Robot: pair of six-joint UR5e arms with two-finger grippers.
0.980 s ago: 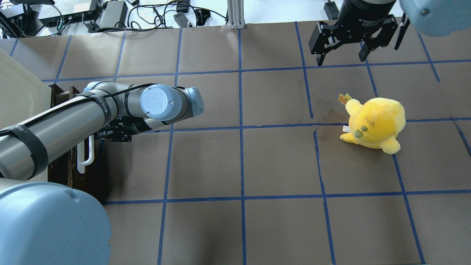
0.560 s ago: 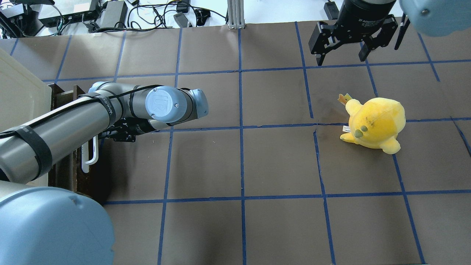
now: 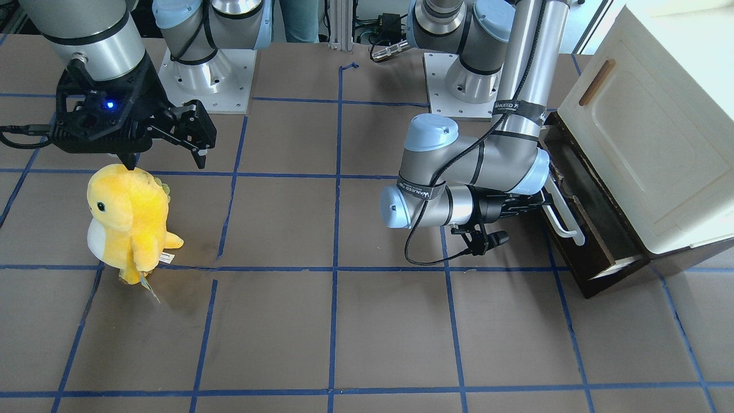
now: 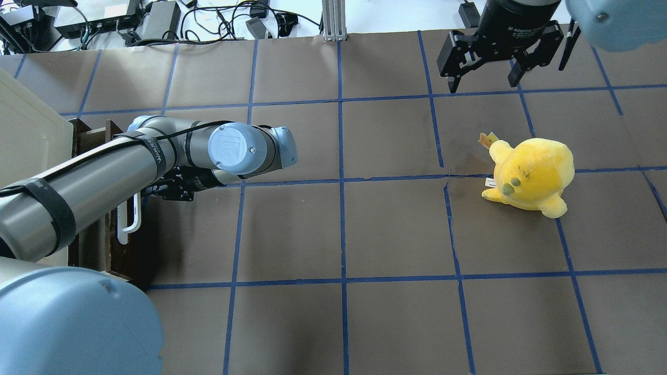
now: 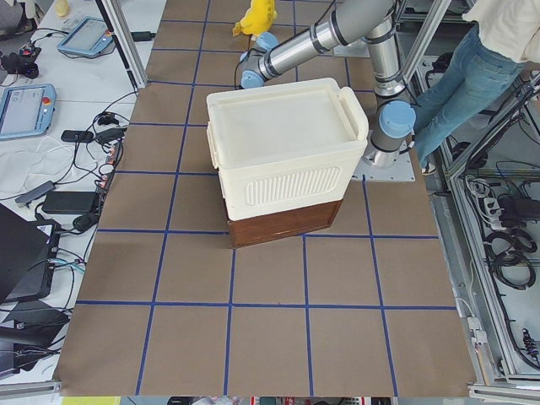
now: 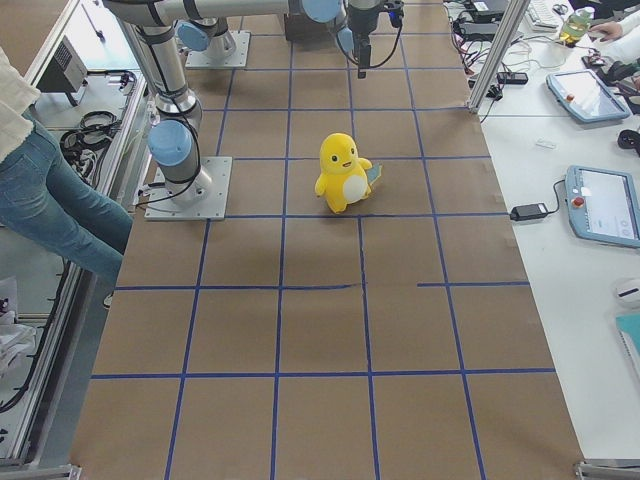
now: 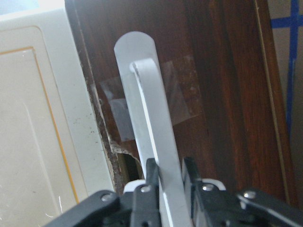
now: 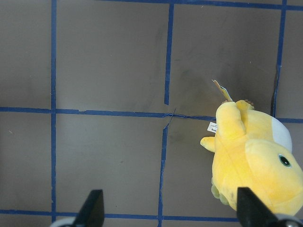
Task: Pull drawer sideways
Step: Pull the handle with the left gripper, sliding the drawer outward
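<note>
Front-facing view: we've got the drawer (image 3: 599,258) over at 3 o'clock on the worktop (image 3: 344,321), poking partway out from under the cream cabinet (image 3: 648,143). The left pincer (image 7: 169,175) is pinching the drawer's white bar handle (image 7: 149,127), one finger on each side of it. The right pincer (image 3: 167,163) is spread wide with nothing in it, up around 10 o'clock, near the yellow plush toy (image 3: 129,215). The toy stands upright at 9 o'clock, well apart from the drawer.
</note>
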